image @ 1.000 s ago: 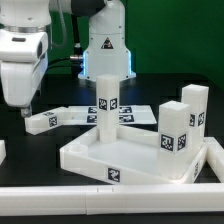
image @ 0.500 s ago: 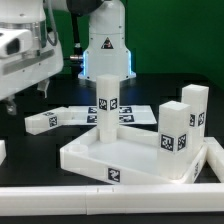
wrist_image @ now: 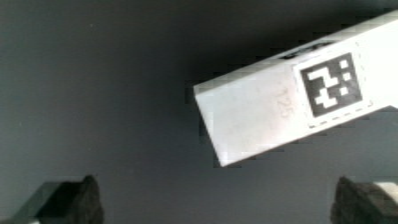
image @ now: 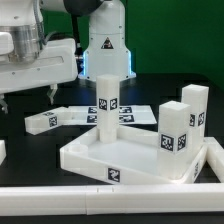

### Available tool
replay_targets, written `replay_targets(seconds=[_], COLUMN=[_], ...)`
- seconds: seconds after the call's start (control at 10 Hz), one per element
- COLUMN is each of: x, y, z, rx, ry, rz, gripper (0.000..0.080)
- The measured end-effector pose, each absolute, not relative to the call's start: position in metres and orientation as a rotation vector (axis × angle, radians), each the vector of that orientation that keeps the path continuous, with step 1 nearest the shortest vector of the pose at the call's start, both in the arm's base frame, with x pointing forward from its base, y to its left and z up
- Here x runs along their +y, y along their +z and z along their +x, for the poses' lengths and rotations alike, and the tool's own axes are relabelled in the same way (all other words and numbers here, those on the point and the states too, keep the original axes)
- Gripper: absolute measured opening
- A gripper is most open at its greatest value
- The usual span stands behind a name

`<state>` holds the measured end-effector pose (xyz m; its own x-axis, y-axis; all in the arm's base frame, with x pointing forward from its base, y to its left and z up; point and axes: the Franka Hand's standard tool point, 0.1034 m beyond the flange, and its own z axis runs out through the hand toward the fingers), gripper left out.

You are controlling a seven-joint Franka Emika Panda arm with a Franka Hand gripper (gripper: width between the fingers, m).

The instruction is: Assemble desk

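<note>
desk, unassembled, white plastic throughout. tabletop [image: 120, 158]: rectangular panel with a raised rim, lying flat on the dark surface [image: 40, 150] in the middle foreground of the exterior view, one black-and-white square tag on its near rim. legs, square-section, each bearing black-and-white tags: one leg [image: 108, 108] standing upright at the far side of the tabletop; two more upright at the exterior view's right, a shorter-looking front leg [image: 175, 138] and a taller rear leg [image: 194, 108] just behind it; whether these are seated in sockets cannot be told. a fourth leg [image: 52, 119] lies flat on the surface at the exterior view's left, behind the tabletop and apart from it. hand [wrist_image: 222, 205]: released, its two dark fingertips [wrist_image: 68, 203] spread wide and grasping nothing, hovering above the surface. the exterior view alone shows the tabletop, the upright legs, a long white rail [image: 150, 194] across the foreground, and the arm [image: 30, 55] raised at the exterior view's left. the wrist view alone shows the spread fingertips and, close up, the tagged end of a white leg [wrist_image: 294, 100] lying flat and slanted on the surface, well clear of both fingertips.
</note>
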<state>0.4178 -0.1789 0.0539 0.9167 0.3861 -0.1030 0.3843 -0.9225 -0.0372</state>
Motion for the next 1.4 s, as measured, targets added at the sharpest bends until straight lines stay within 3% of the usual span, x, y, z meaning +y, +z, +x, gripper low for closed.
replay_targets(seconds=[0.5,0.8,1.1,1.2,1.4], x=[-0.155,-0.151,-0.157,-0.156,-0.152], y=[0.045,0.043,0.053,0.054,0.049], z=[0.427,0.432,0.416,0.404,0.407], rx=[0.621,0.843,0.925,0.922,0.889], ry=[0.425,0.408,0.615,0.716,0.834], rz=[-2.875,-2.836,-2.664,-2.603,-2.548], gripper=[0.0649,0.0649,0.0649,0.0649,0.0649])
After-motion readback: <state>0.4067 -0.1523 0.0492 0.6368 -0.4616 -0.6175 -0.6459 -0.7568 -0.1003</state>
